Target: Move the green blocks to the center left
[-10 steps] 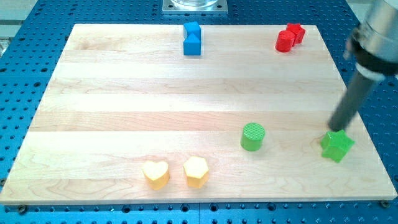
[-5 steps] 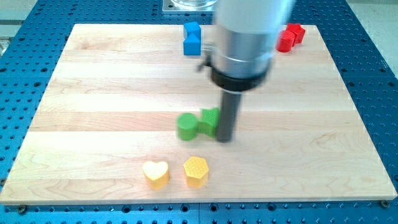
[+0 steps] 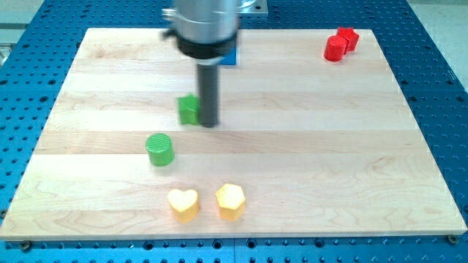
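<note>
A green cylinder (image 3: 159, 150) stands left of the board's middle. A second green block (image 3: 189, 109), partly hidden by the rod so its shape is unclear, sits above and right of it. My tip (image 3: 210, 123) is down on the board, touching the right side of this second green block. The cylinder lies below and to the left of my tip, apart from it.
A yellow heart (image 3: 183, 204) and a yellow hexagon (image 3: 229, 201) sit near the view's bottom. Two red blocks (image 3: 341, 43) are at the top right. A blue block (image 3: 229, 55) at the top is mostly hidden behind the arm. The wooden board (image 3: 365, 146) lies on a blue perforated table.
My tip swept from the right side of the board to left of centre. Both green blocks moved left with it; the cylinder now sits apart, lower left of the other green block.
</note>
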Motion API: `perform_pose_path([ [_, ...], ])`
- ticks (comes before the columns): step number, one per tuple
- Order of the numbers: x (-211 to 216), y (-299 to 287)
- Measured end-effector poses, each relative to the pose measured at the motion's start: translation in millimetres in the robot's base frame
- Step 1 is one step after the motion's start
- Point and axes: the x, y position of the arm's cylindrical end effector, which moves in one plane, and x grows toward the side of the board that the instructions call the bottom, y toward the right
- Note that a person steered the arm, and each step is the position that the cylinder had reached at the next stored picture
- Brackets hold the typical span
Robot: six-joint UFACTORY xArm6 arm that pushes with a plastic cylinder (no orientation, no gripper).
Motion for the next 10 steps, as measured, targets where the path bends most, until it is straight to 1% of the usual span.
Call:
perform_pose_path([
  [1, -6, -86],
  [2, -17, -38],
  [3, -55, -76],
  [4, -36, -138],
  [5, -16, -82],
  [6, 31, 27],
  [7, 77, -4],
  [8, 68, -43],
  [9, 100, -7],
  [10, 116, -15],
])
